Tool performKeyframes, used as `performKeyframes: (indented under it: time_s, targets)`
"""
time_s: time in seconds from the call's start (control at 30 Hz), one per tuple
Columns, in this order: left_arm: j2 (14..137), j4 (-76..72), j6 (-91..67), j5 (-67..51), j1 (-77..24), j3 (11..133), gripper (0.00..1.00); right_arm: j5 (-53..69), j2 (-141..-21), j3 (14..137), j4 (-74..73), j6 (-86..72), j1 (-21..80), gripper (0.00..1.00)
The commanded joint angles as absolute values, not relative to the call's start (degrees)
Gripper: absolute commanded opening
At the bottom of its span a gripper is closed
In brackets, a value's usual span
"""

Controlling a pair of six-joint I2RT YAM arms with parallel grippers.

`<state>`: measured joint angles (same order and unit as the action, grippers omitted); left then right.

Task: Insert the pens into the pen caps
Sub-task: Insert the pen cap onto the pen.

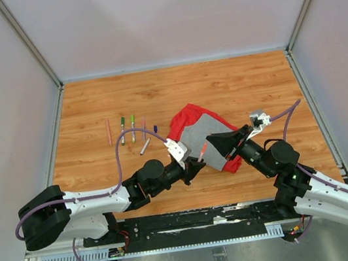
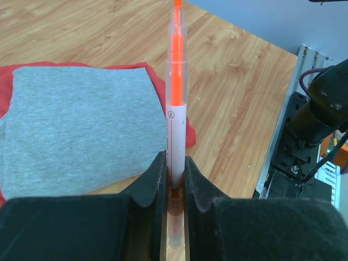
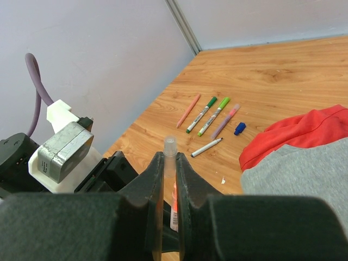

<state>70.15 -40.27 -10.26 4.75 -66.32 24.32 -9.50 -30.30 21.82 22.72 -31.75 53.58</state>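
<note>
Your L gripper [image 2: 175, 166] is squeezing shut on the orange pen [image 2: 175, 109]. It's holding the pen low on the barrel, w/ the far end pointing twd the R arm. Your R gripper [image 3: 169, 163] is pinching shut on a small clear cap [image 3: 170, 148]. Both are hanging over the near part of the table [image 1: 252, 78], right at the near edge of the red-and-grey cloth [image 1: 200, 136].

The other pens [image 3: 208, 115] are lying in a row on the wood, well off to the left. One grey pen [image 3: 206, 147] is lying crooked near them. A tiny blue cap [image 3: 239, 128] is sitting btw the row and the cloth.

I think you're doing the push-together step now. In the R wrist view the orange pen is showing right under the clear cap, but I can't tell how far in it's sitting.

To do it well:
- Be lining pen and cap up in one straight line, no bend at the joint.
- Be pushing slow and straight along the pen, not sideways.
- Be squeezing both tight, so neither is slipping back thru the jaws.
</note>
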Motion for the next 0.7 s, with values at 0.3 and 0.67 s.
performKeyframes:
  time_s: [0.3,0.67]
  targets:
    - [70.6,-43.2,-9.0,3.9,-66.2,25.1,0.00,-11.2,-30.9,23.0,23.7,-32.6,53.1,0.01]
    - [70.8,-43.3,-9.0,3.8,-66.2,25.1,0.01,-11.8,-30.6,22.5,22.3,-32.9,53.1,0.00]
